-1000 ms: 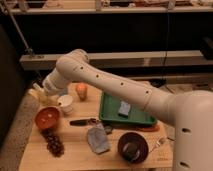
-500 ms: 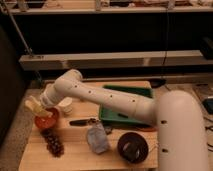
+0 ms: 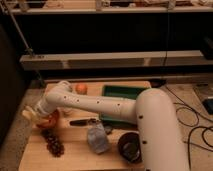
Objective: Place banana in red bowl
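The red bowl [image 3: 50,121] stands at the left of the wooden table, partly hidden by my arm. My gripper [image 3: 31,114] is at the bowl's left rim, just above it. It is opening around the banana [image 3: 26,114], a small pale yellow shape that sticks out to the left of the bowl. My white arm reaches in from the lower right across the table.
An orange [image 3: 81,88] lies at the back. A green tray [image 3: 125,92] is at the back right. A dark brown bowl [image 3: 131,146] stands at the front. Dark grapes [image 3: 54,143], a crumpled bag [image 3: 98,138] and a black utensil [image 3: 81,121] lie nearby.
My gripper has moved forward and down with the banana, from beside the white cup to the red bowl's left rim. The arm now covers the cup.
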Controlling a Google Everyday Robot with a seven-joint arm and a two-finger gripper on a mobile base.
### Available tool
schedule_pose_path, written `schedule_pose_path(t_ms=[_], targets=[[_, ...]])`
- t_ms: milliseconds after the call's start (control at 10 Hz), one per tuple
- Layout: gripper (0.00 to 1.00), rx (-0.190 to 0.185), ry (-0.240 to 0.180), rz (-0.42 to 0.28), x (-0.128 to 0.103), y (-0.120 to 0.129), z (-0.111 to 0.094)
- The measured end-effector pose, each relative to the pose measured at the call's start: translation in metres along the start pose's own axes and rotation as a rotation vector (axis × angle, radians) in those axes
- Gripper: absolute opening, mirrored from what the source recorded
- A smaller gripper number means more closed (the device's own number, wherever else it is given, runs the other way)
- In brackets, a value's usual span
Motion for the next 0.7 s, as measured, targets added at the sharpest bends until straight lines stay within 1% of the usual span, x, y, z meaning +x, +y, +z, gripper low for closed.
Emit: schedule_pose_path(t_ms=[100,300,400,500,600,700], targets=[[0.52,-0.018,-0.012,-0.002,0.001,0.0,0.002],[0.68,-0.042,-0.02,0.006,0.0,0.006,-0.001],[0.77,-0.053,-0.022,0.01,-0.001,0.01,-0.004],[0.8,-0.057,-0.02,0.009,-0.001,0.012,-0.008],[0.8,-0.061,-0.017,0.006,-0.001,0.014,-0.013],[0.8,-0.057,-0.013,0.011,-0.003,0.017,-0.017]])
